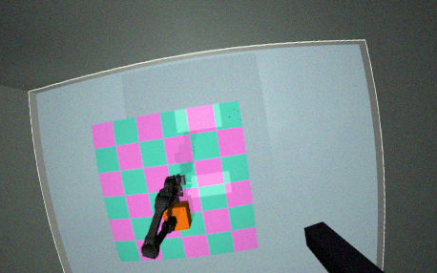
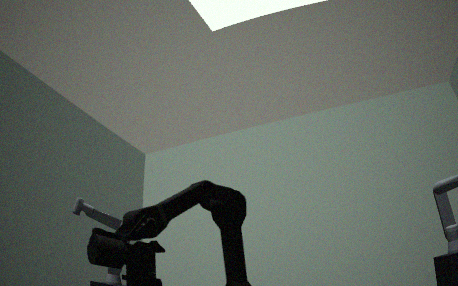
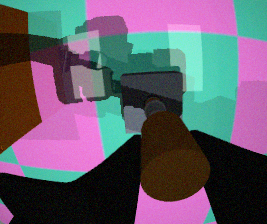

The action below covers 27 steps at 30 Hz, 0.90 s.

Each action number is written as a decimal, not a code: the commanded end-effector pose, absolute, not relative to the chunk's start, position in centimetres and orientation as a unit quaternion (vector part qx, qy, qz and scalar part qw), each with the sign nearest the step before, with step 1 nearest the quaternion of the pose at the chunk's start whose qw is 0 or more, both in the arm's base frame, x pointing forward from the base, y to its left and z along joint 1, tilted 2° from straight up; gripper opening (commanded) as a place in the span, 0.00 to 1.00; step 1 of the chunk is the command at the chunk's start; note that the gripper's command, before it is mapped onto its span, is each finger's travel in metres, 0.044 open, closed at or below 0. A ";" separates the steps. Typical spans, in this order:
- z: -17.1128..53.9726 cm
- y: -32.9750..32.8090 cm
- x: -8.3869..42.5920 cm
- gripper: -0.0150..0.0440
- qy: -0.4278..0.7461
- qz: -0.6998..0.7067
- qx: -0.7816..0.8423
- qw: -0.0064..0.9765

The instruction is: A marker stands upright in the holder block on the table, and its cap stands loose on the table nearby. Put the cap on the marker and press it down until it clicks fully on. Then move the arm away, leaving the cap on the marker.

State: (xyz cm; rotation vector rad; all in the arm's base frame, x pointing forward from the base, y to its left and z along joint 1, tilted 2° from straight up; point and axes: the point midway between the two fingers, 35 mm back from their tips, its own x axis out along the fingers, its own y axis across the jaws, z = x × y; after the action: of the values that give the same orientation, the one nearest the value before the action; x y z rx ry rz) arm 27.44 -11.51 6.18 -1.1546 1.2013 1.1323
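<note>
Brown cap [image 3: 173, 160] between the black fingers — closed on it, partly open at its width — far end of the cap over the marker [image 3: 155, 107], dark holder [image 3: 152, 87] beneath on the chequered bench [image 1: 234, 168] [image 3: 159, 15], orange block [image 1: 181, 217] [image 3: 9, 80] nearby

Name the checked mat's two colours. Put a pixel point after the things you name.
Pink and teal-green squares, alternating across the mat [image 1: 234, 215] [image 3: 159, 15]; the top view shows the pattern best.
</note>
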 end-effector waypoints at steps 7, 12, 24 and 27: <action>5.0 -11.6 27.5 0.25 0.504 0.476 -0.486 0.532; 4.1 -11.6 27.5 0.25 0.504 0.476 -0.486 0.532; 2.2 -11.6 27.6 0.25 0.504 0.476 -0.486 0.532; 1.7 -11.6 27.6 0.25 0.504 0.476 -0.486 0.532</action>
State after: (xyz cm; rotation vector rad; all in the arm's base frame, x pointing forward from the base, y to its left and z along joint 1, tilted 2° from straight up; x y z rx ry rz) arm 27.63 -11.69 2.58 -1.1620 1.2033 1.1259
